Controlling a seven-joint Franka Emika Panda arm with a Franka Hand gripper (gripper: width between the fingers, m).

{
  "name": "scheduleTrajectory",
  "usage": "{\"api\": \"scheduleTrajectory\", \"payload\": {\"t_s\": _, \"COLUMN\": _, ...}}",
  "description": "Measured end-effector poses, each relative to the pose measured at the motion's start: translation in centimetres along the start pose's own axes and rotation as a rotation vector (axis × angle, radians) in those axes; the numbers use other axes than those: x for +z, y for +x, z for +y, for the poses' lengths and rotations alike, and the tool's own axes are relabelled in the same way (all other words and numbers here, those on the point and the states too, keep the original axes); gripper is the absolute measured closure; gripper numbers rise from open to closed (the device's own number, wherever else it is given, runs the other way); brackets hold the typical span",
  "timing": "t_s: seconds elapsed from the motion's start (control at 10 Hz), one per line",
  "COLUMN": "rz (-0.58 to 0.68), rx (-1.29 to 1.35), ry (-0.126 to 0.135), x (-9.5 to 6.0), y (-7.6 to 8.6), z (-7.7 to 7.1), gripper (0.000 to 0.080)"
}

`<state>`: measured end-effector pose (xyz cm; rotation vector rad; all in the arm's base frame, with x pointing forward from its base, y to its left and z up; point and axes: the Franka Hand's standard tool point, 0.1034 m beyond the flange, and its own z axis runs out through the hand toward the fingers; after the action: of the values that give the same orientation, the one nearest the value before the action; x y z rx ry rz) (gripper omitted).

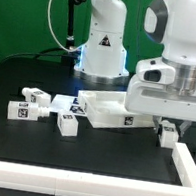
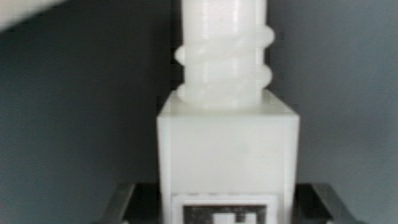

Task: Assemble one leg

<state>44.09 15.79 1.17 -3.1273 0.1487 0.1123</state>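
My gripper is shut on a leg, a small white block with a tag, held just above the black table at the exterior view's right. In the wrist view the leg sits between my dark fingers, its tag face close to the camera and its white threaded end pointing away. The gripper clamps the leg's near end. The white rimmed tabletop lies just to the exterior view's left of the held leg, apart from it.
Three loose legs lie at the exterior view's left: one, one and one. A low white wall borders the table's front and sides. A white robot base stands behind the tabletop.
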Motion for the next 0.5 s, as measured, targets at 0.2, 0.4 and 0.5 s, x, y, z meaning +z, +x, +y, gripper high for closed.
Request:
{"api": "scheduleTrajectory", "payload": {"t_s": 0.2, "rz": -0.011, "rx": -0.005, "ry": -0.003, "x": 0.2, "y": -2.1, "z": -2.4, "gripper": 0.0518}}
{"api": "scheduleTrajectory", "payload": {"t_s": 0.4, "rz": 0.004, "rx": -0.015, "ry": 0.003, "x": 0.3, "y": -2.5, "z": -3.0, "gripper": 0.0518}}
{"api": "scheduleTrajectory", "payload": {"t_s": 0.5, "rz": 0.005, "rx": -0.017, "ry": 0.003, "x": 0.3, "y": -2.4, "z": -3.0, "gripper": 0.0518}}
